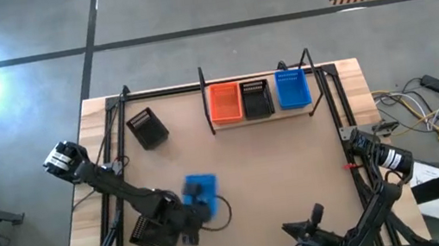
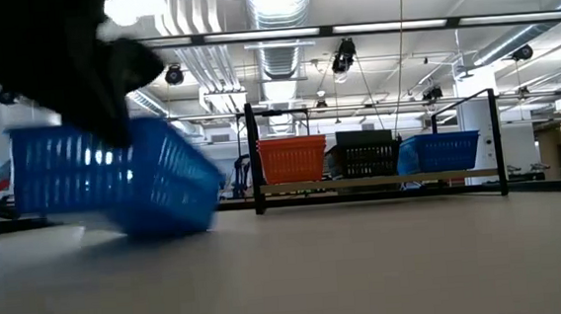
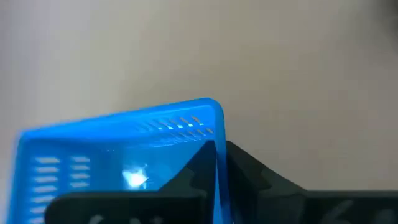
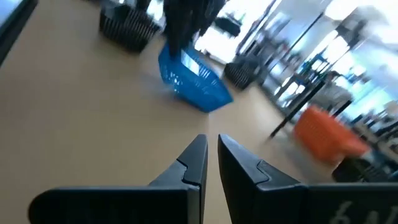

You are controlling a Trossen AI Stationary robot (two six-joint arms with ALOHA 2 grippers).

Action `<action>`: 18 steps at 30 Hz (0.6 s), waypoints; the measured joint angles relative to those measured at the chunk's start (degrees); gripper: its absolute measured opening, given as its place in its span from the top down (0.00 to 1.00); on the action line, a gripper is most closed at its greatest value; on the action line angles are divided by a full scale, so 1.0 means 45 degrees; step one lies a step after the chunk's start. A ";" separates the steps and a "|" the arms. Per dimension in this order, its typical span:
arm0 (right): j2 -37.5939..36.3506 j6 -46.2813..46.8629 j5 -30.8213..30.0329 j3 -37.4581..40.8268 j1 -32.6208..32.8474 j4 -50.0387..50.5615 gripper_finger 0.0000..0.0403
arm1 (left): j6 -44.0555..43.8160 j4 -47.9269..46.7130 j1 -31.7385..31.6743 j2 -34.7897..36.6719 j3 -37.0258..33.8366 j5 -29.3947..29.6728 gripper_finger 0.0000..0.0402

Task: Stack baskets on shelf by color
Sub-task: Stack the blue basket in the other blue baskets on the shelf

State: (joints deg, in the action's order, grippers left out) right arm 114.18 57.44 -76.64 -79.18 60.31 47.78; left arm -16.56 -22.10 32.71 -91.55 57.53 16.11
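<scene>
Three baskets already sit on the shelf (image 1: pixel 303 111); the left tool (image 1: pixel 195 205) is clamped on a blue basket (image 1: pixel 200 187) at the near-left surface (image 1: pixel 280 175). Next, probably set it back down on the table. Right tool (image 4: pixel 211 152) waits near-right, fingers nearly together.

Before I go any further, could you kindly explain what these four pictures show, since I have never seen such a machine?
Two dark robot arms work at a wooden table. One picture looks down from above, one looks level across the tabletop, and one comes from each wrist. The left claw is shut on the rim of a blue perforated plastic basket, tilted at the table. The right claw waits near the front edge, holding nothing. A small wooden shelf holds orange, black and blue baskets. Two black baskets lie loose.
</scene>
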 joint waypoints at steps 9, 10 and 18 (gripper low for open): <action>-0.1687 -0.2855 0.3719 0.0005 -0.1035 0.0259 0.88 | 0.5716 0.4478 0.0024 -0.0382 0.0069 -0.3827 1.00; -0.1943 -0.3467 0.4120 0.0009 -0.1172 0.0224 0.86 | 0.5758 0.4479 0.0024 -0.0424 0.0069 -0.3836 1.00; -0.3053 -1.0364 0.7486 0.0072 -0.3140 -0.1029 0.64 | 0.5825 0.4509 0.0087 -0.0864 0.0142 -0.3971 1.00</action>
State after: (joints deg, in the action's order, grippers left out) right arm 100.44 10.80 -42.95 -78.85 46.18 43.15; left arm 9.65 -1.81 33.10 -95.43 58.17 -1.76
